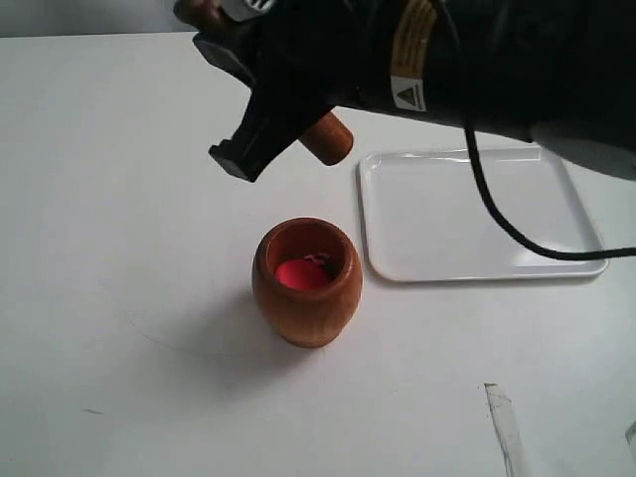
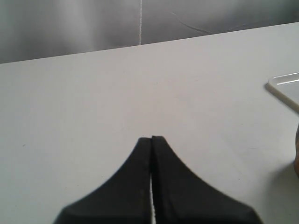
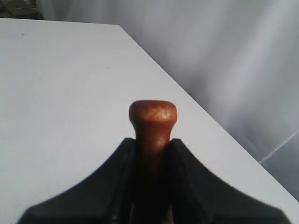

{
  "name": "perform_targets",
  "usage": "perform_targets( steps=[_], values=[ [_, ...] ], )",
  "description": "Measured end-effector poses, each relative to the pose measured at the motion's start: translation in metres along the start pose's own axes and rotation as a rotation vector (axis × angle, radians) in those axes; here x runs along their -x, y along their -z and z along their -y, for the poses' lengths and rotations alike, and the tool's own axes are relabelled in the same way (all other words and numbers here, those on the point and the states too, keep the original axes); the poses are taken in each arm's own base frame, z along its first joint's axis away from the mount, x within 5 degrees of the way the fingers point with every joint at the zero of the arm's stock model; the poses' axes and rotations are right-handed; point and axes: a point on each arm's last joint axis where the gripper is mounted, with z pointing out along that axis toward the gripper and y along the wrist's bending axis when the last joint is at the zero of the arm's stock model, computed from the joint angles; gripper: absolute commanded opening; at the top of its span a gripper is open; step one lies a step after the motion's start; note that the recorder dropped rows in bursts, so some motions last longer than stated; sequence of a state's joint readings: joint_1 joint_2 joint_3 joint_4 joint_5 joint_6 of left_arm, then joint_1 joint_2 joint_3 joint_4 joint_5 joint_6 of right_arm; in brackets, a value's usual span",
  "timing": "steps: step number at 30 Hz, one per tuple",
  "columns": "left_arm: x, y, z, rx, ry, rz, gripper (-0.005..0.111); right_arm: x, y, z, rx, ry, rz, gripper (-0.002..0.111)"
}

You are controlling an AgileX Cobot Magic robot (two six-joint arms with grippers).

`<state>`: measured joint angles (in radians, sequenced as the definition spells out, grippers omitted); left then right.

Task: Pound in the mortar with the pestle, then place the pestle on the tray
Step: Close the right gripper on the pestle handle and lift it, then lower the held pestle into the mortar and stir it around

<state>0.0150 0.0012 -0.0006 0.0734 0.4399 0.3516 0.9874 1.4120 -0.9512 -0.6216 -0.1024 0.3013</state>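
Observation:
The reddish-brown wooden mortar (image 1: 306, 283) stands upright on the white table, with something bright red inside it. My right gripper (image 1: 260, 94) hovers above and behind the mortar, shut on the pestle (image 1: 328, 139); the thick blunt end sticks out towards the tray. In the right wrist view the pestle's small round knob (image 3: 153, 112) pokes out past the right gripper (image 3: 153, 140). The glossy white tray (image 1: 477, 214) lies empty to the right of the mortar. My left gripper (image 2: 152, 138) is shut on nothing above bare table, and the tray's corner (image 2: 285, 86) shows off to its side.
A black cable (image 1: 497, 219) from the right arm hangs over the tray. A clear strip (image 1: 507, 427) lies on the table at the front right. A grey curtain (image 3: 224, 56) backs the table edge.

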Motion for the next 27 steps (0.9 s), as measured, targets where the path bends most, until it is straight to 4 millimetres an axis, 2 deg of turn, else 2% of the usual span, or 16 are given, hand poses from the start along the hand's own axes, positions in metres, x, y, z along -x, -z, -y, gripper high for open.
perform_targets(
  steps=[9, 11, 15, 19, 24, 27],
  values=[
    [0.0, 0.0, 0.0, 0.0, 0.0, 0.0, 0.0, -0.01, 0.01, -0.001, -0.015, -0.009, -0.059, 0.0],
    [0.0, 0.0, 0.0, 0.0, 0.0, 0.0, 0.0, -0.005, 0.01, -0.002, 0.001, -0.014, -0.001, 0.0],
    [0.0, 0.0, 0.0, 0.0, 0.0, 0.0, 0.0, 0.018, 0.012, -0.003, 0.013, -0.06, 0.247, 0.0],
    [0.0, 0.0, 0.0, 0.0, 0.0, 0.0, 0.0, 0.029, 0.018, 0.015, -0.169, -0.14, 0.39, 0.0],
    [0.0, 0.0, 0.0, 0.0, 0.0, 0.0, 0.0, 0.013, 0.023, 0.04, -0.471, -0.171, 0.242, 0.0],
    [0.0, 0.0, 0.0, 0.0, 0.0, 0.0, 0.0, -0.002, 0.024, 0.037, -0.508, -0.142, 0.189, 0.0]
  ],
)
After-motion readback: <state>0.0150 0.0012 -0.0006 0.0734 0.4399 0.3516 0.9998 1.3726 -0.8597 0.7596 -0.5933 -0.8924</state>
